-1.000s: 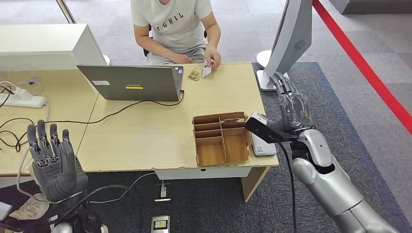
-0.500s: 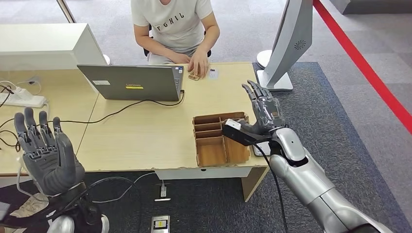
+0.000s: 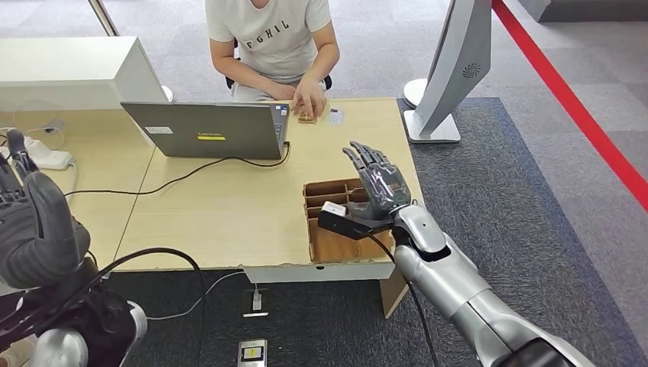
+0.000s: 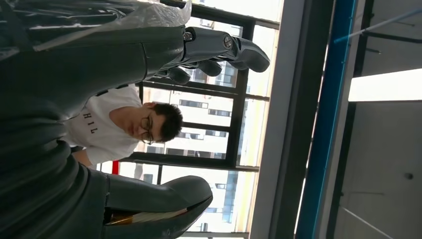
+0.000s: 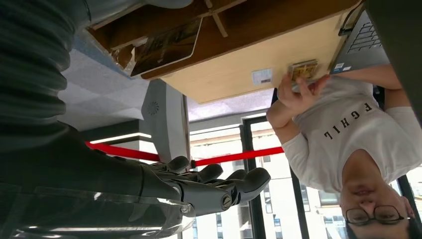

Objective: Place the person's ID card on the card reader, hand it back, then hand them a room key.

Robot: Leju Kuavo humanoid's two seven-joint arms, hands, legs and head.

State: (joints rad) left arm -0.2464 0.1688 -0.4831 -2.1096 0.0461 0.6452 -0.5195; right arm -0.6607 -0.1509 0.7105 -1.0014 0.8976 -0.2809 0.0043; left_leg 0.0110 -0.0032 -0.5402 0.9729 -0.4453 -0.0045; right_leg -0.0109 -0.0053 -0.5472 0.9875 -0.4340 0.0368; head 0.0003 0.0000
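Right robot hand [image 3: 380, 183] seemingly empty, above box [image 3: 330, 238]

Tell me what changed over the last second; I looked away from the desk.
The right hand swung inward from beside the monitor stand to above the cardboard tray, open. The left hand rose toward the picture's lower corner. The person put the small card down on the desk. The laptop stayed.

desk [image 3: 229, 206] light wood-grain; divider box [image 3: 345, 222] brown cardboard; laptop [image 3: 205, 130] grey lid, yellow sticker; ID card [image 3: 336, 116] white; person's shirt [image 3: 267, 34] pale grey, dark lettering; barrier tape [image 3: 581, 107] red above grey carpet; right hand [image 3: 380, 183] dark grey, arm silver; left hand [image 3: 34, 229] dark grey
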